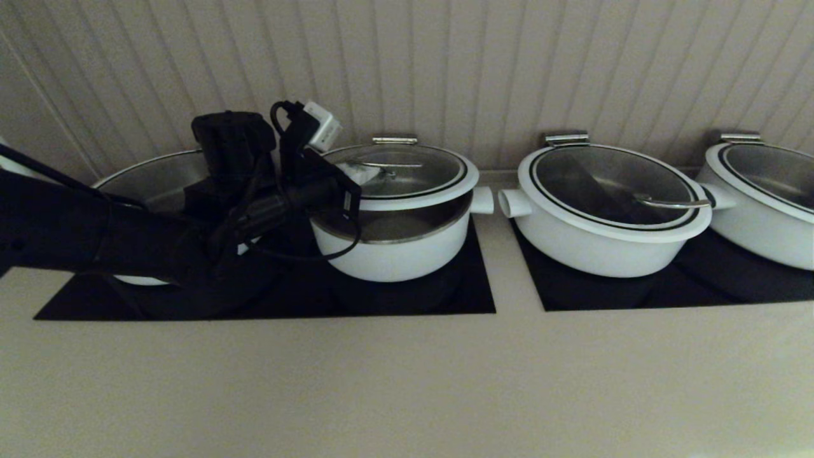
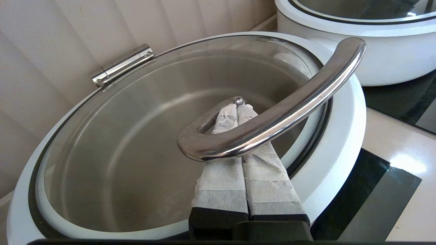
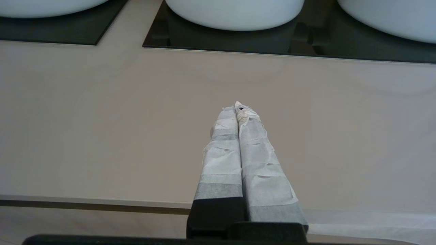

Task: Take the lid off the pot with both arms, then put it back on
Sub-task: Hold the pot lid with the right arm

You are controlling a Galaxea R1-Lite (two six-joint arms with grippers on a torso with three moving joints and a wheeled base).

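The lid (image 1: 407,170) is clear glass with a white rim and a black ring. It is tilted, its front edge raised off the pot (image 1: 394,251), and steel shows in the gap. A hinge (image 1: 394,139) holds its back edge. The white pot has a stub handle (image 1: 482,200). My left gripper (image 1: 359,169) reaches in from the left. In the left wrist view it (image 2: 237,106) is shut, and its wrapped fingers (image 2: 221,177) pass under the curved steel handle (image 2: 272,115), over the glass (image 2: 136,136). My right gripper (image 3: 237,108) is shut and empty over the beige counter (image 3: 102,119), outside the head view.
An open steel-lined pot (image 1: 159,181) sits behind my left arm. Two wider lidded white pots (image 1: 610,216) (image 1: 763,197) stand to the right. All rest on black cooktop panels (image 1: 445,292) (image 1: 699,283). A ribbed wall (image 1: 509,63) is close behind. Beige counter (image 1: 407,381) lies in front.
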